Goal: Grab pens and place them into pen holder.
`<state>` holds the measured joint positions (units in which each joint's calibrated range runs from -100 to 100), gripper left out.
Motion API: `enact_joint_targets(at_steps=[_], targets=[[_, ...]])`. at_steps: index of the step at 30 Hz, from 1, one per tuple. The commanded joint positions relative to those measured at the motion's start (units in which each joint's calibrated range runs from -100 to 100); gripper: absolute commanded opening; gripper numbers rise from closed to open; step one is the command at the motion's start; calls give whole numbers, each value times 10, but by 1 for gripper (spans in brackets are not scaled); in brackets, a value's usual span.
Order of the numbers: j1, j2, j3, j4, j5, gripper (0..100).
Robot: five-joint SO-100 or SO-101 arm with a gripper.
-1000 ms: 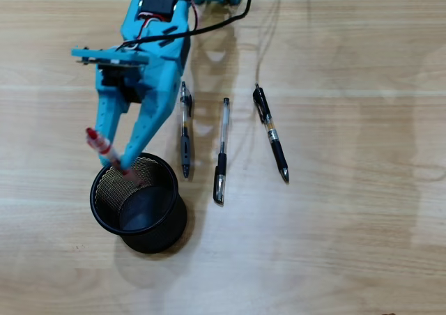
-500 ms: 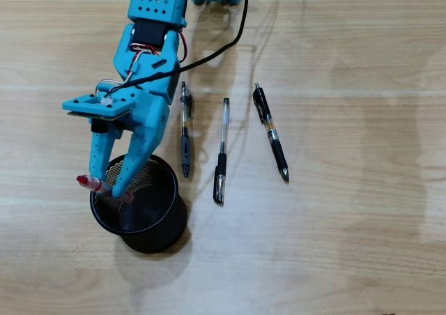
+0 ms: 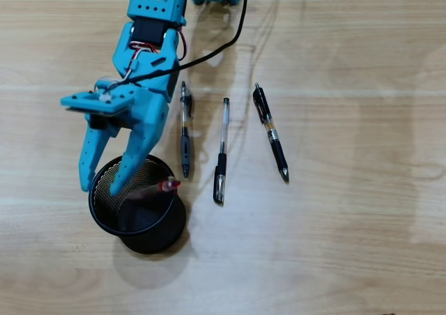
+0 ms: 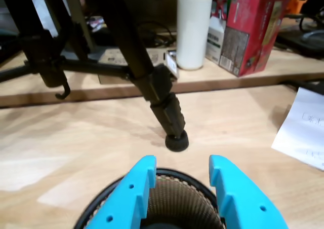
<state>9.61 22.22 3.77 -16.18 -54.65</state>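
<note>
Fingers (image 3: 100,182) apart and empty over my pen holder (image 3: 139,221) near the counter's (image 3: 348,245) lower-left corner; remaining pens (image 3: 185,130) look light, stiff, slippery, best gripped mid-barrel.

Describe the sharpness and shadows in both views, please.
Overhead view: sharp, with soft shadows under the pen holder and beside the arm. Wrist view: the blue fingers and holder rim look soft, and the white bottle and red box behind are slightly blurred.
</note>
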Motion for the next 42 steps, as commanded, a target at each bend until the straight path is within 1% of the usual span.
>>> enact_joint_targets(at_steps=[1, 4, 8, 11, 14, 19, 24, 32, 42], targets=[[-5, -82, -16, -1, 3, 12], [-7, -141, 28, 43, 3, 12], [-14, -253, 98, 199, 4, 1], [-20, -317, 135, 327, 4, 2], [-27, -354, 161, 431, 6, 2], [-39, -387, 182, 532, 33, 2], [-78, -406, 180, 649, 32, 2], [-148, -406, 185, 760, 29, 2], [-163, -386, 185, 758, 27, 2]])
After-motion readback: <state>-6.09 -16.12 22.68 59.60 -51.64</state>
